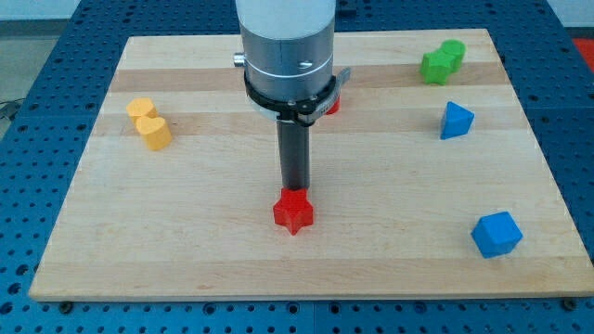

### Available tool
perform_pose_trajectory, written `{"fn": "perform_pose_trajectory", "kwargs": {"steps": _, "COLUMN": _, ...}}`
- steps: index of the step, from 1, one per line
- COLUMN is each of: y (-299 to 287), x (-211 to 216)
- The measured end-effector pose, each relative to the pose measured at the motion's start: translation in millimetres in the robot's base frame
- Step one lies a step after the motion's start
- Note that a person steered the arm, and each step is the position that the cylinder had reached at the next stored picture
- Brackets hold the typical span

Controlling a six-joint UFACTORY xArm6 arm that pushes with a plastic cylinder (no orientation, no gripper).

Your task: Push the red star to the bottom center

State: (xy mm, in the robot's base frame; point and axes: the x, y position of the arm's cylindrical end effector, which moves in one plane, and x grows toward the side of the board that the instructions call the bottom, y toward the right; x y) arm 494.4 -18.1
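1. Just below the board's centre, my tip (295, 188) stands at the 12 o'clock edge of the red star (293, 211), touching it or all but touching; I cannot tell which.
2. My end is a bare rod: nothing opens, nothing closes, and it holds nothing. It can only shove.
3. The red star sits a little left of the wooden board's (111, 269) midline, with a strip of bare wood between it and the 6 o'clock edge.
4. It looks small, rigid and light, and I judge it will slide easily on the smooth wood. Its points make it likely to spin if struck off-centre.
5. The best contact, I judge, is at 12 o'clock, in the notch between two points, pushing toward 6 o'clock and slightly toward 3.
6. Other pieces lie well apart: a yellow block (148, 123) at 9 to 10 o'clock, a green block (441, 62) at 1 to 2, a blue triangular block (456, 121) at about 2 and a blue cube-like block (497, 234) at 3 to 4, and a small red piece (331, 105) half hidden behind my arm.
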Motion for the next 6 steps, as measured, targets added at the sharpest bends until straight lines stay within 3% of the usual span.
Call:
{"fn": "perform_pose_trajectory", "kwargs": {"steps": 1, "y": 1.6, "x": 26.8}}
{"fn": "perform_pose_trajectory", "kwargs": {"steps": 2, "y": 1.6, "x": 26.8}}
{"fn": "perform_pose_trajectory", "kwargs": {"steps": 3, "y": 0.2, "x": 60.1}}
{"fn": "perform_pose_trajectory", "kwargs": {"steps": 4, "y": 0.0, "x": 55.8}}
{"fn": "perform_pose_trajectory", "kwargs": {"steps": 6, "y": -51.7, "x": -162.0}}
